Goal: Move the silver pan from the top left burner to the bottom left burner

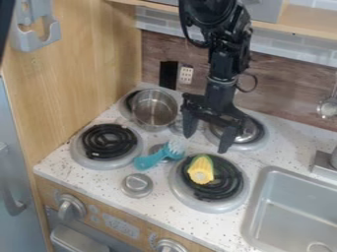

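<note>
Nearest you: front knob [70, 207], then the table [92, 178] edge. Silver dial [137, 185] on top, just in from the edge.

Bottom left burner [107, 142], your target: black coil in view, its ring flat on the table. Blue brush [152, 157] lies just right of it; corn [201, 170] sits on the bottom right burner [230, 183], sink [289, 209] beyond that to the right.

Farther back, the silver pan [154, 109] is at the top left burner [125, 109], set toward the burner's right side, some coil showing at its left. Can't tell if it sits quite level.

Hand [206, 143]: to the pan's right, fingers well spread and pointing down, nothing between them. Behind it, a metal lid [249, 131] on the top right burner [255, 143].

Step, as you'd judge it: lining up, grasp not yet made. Next, bring the hand left, put one finger either side of the pan's right wall, close, lift, then carry toward you. Mind the brush; a low sweep could catch it.
</note>
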You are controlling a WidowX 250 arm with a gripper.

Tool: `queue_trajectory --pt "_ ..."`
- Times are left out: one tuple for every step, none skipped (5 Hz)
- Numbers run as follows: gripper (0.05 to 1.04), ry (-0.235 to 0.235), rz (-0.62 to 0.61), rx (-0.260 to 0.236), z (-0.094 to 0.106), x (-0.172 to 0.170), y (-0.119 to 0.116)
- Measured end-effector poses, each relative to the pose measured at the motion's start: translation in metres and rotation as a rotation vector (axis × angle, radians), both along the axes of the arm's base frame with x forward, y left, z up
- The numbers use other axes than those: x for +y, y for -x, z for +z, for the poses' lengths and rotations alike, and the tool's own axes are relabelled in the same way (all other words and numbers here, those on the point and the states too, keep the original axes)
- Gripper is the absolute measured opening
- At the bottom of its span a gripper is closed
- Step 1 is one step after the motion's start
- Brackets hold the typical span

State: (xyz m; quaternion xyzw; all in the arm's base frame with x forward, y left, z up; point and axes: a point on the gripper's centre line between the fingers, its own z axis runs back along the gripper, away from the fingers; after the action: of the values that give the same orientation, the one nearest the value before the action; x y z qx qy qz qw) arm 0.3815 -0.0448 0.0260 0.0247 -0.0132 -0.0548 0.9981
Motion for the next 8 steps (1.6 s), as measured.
queue_trajectory --pt "0.999 0.002 0.009 0.055 -0.018 0.002 0.005" --pt "0.999 0.052 0.099 0.072 -0.021 0.028 -0.025" --pt "0.999 0.074 0.226 0.046 -0.017 0.078 -0.056" --pt "0.999 0.051 0.256 0.038 -0.023 0.101 -0.084" --pt "0.999 0.027 0.251 -0.003 -0.024 0.115 -0.106" --pt "0.999 0.025 0.188 -0.008 -0.056 0.124 -0.097" --pt "0.999 -0.017 0.176 -0.05 -0.06 0.129 -0.088" --pt "0.999 -0.037 0.185 -0.086 -0.066 0.135 -0.08"
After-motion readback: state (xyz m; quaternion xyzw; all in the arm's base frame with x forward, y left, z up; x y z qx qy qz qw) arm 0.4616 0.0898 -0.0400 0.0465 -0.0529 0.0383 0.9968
